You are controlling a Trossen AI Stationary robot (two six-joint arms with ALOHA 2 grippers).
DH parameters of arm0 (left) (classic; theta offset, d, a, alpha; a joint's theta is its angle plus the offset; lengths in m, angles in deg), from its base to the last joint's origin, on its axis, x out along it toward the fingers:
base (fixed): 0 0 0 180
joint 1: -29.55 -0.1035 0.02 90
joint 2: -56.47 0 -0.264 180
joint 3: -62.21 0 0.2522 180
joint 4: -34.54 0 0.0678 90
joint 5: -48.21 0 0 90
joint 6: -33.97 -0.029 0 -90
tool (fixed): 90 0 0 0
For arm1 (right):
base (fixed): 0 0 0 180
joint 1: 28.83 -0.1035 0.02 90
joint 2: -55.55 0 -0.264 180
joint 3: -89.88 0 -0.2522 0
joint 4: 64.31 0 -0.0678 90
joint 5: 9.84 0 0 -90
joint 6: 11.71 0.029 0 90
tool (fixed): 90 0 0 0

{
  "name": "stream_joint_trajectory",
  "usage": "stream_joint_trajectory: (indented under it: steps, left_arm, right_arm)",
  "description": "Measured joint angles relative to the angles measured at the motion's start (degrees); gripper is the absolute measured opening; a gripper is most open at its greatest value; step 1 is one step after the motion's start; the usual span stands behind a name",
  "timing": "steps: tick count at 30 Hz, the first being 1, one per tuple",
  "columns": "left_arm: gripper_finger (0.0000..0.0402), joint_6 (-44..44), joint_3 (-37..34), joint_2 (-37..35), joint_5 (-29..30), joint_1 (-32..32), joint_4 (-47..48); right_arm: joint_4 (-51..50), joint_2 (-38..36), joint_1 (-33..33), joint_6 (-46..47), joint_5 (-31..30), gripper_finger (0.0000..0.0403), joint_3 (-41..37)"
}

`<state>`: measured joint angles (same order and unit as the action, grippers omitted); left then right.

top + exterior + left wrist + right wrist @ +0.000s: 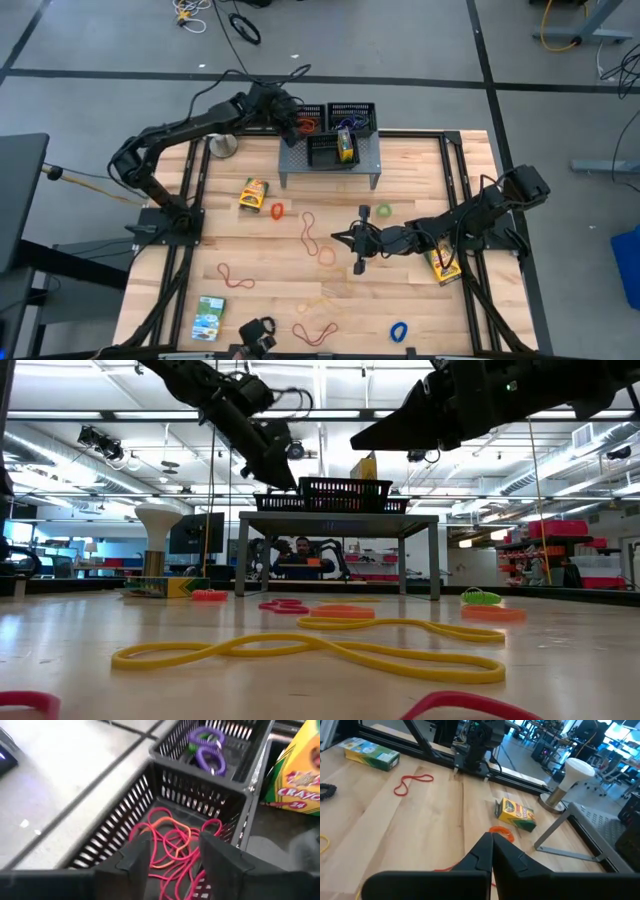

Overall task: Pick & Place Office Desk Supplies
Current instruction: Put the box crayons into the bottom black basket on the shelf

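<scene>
Rubber bands (172,840), a red and orange tangle, lie in the leftmost black mesh tray (120,827) on the grey shelf (330,165). The left gripper (172,857) hangs just above them, fingers apart and empty. My worry: a loop could catch a fingertip as the arm lifts away and get dragged back over the rim. The heap has no clear long axis; its loops sprawl across the tray floor. Over the surface (420,310), the right gripper (358,240) hovers with fingers together, holding nothing, above scattered bands; the orange band (501,832) lies near the crayon box (516,814).
</scene>
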<state>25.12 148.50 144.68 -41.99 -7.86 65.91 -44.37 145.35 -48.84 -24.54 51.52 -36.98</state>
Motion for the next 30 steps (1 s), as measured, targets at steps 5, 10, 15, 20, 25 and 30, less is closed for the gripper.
stream_joint_trajectory:
  steps: [5,10,15,20,25,30]
  left_arm:
    - [0.0182,-2.7,0.0,-5.5,0.0,0.5,2.5]
    - [0.0128,-6.0,-1.7,-12.4,-0.2,4.2,9.4]
    - [0.0054,-7.6,-11.8,-19.7,-0.3,12.5,6.1]
    - [0.0007,-6.5,-26.1,-26.5,0.4,22.8,-4.7]
    - [0.0012,-1.8,-35.5,-30.3,4.1,34.6,-10.1]
    - [0.0013,3.5,-38.4,-30.4,9.0,47.5,-7.6]
  right_arm:
    - [0.0,0.0,0.0,0.1,0.0,0.0008,0.0]
    - [0.0,0.0,0.0,0.1,0.0,0.0008,0.0]
    - [0.0,0.0,0.0,0.1,0.0,0.0008,0.0]
    - [0.0,0.0,-0.1,0.2,0.0,0.0008,0.0]
    - [-2.0,0.0,-0.8,4.0,0.0,0.0008,0.0]
    - [-7.8,0.0,-4.1,9.9,0.1,0.0008,0.0]
